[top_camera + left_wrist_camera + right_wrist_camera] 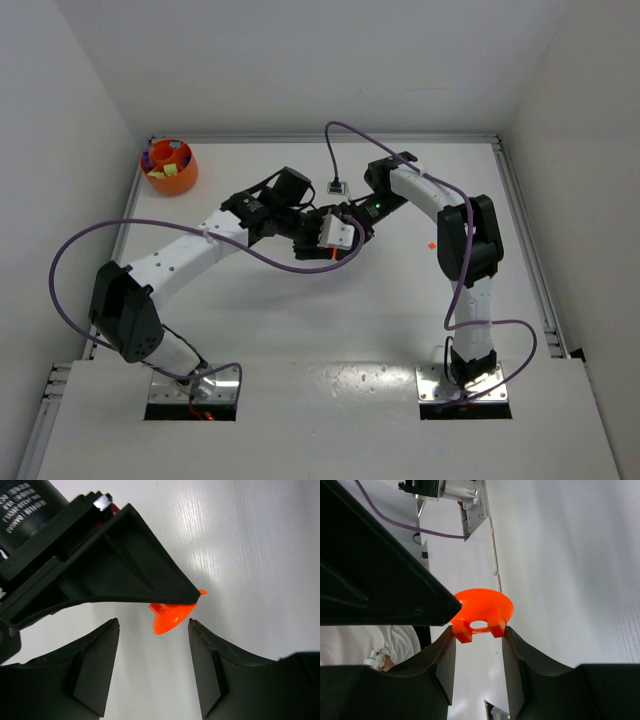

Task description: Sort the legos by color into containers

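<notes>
Reading from the far left of the desk [300, 330], the orange bowl [172, 183] holds several legos [170, 158]. At centre, the left pincer [154, 630] stands open, tips just beside an orange piece [482, 605], probably placed for a hand-over. The right pincer [479, 632] grips that piece by its two lugs, leaving the rim free. Further right, one red brick [432, 245] lies loose.

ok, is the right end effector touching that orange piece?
Touching. Right wrist view: the orange piece sits wedged between the fingertips of the right end effector, with its two tabs pressed against them.
</notes>
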You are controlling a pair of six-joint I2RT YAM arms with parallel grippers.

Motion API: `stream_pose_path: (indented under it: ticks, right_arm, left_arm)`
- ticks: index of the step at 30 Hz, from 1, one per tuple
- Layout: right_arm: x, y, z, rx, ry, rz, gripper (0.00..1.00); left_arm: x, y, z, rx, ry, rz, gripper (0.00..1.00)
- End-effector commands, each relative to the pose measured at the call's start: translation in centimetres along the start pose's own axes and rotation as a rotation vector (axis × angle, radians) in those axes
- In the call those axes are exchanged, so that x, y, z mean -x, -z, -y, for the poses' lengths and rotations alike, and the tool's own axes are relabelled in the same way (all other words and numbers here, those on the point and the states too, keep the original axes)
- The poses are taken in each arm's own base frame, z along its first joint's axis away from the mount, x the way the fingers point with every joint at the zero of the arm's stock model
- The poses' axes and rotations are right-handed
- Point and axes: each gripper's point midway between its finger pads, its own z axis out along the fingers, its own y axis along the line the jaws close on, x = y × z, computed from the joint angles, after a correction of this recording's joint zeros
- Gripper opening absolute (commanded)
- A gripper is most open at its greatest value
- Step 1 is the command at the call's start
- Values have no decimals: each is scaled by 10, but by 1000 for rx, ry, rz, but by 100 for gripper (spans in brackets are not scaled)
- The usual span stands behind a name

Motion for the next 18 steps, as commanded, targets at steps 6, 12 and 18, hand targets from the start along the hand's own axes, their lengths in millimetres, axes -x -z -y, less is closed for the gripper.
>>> stream_pose_path:
  ticks: [6,12,18]
  right_arm:
    - [5,3,-25,42,18,22,11]
    - [8,4,-28,47,17,30,11]
    - [5,3,-27,49,7,27,11]
  left_arm:
    - [-12,4,11,-26,-49,-32,64]
    - [-14,1,11,-32,-44,-37,57]
    - [-8,1,9,-25,-59,-25,57]
